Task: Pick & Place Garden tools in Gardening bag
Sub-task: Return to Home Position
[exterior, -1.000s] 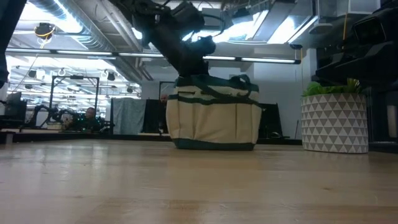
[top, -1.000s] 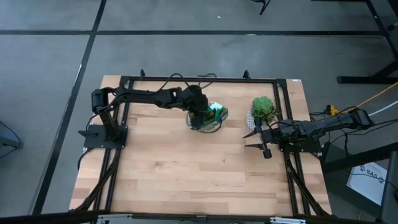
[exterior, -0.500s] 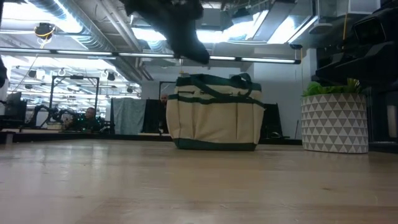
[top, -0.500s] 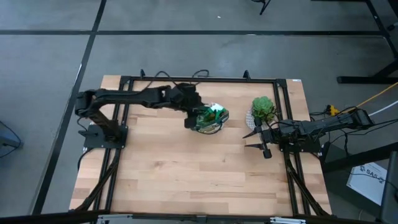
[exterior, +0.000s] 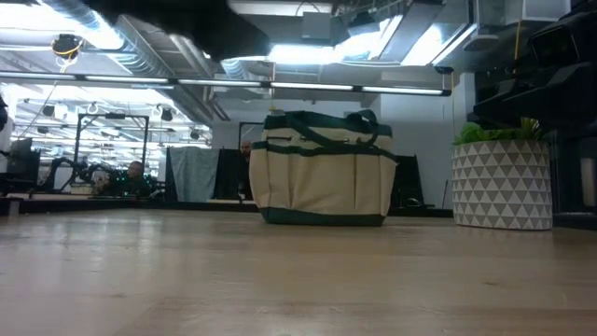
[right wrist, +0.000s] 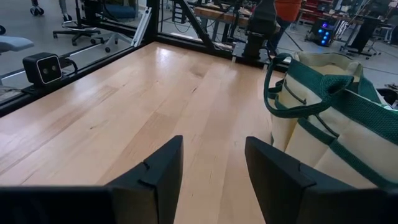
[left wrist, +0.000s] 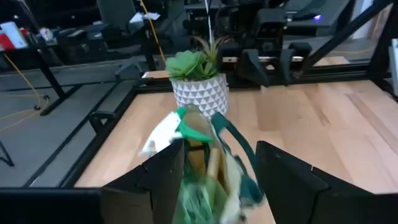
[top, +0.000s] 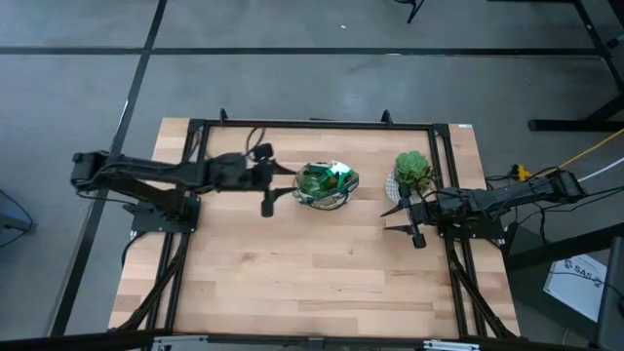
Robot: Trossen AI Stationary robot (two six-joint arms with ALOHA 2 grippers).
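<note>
The beige gardening bag point(top: 327, 185) with dark green trim stands upright on its base at the table's far middle; it also shows in the low view point(exterior: 322, 173). A green translucent thing point(top: 336, 177) shows in its mouth; the other tools are hidden. My left gripper point(top: 269, 195) is open and empty, just left of the bag and above the table; in the left wrist view point(left wrist: 221, 148) the bag point(left wrist: 205, 180) lies ahead between its fingers. My right gripper point(top: 392, 218) is open and empty at the table's right; its wrist view point(right wrist: 213, 142) shows the bag point(right wrist: 323, 124).
A leafy plant in a white patterned pot point(top: 412, 172) stands right of the bag, close to my right gripper; it also shows in the low view point(exterior: 504, 182). A black frame point(top: 312, 125) runs round the table. Bare wooden tabletop point(top: 302, 263) lies on the near side.
My left gripper has risen out of the bag's mouth and drawn back toward the table's left edge, and now hangs beside the bag. The bag stays standing in its place. My right arm has kept still.
</note>
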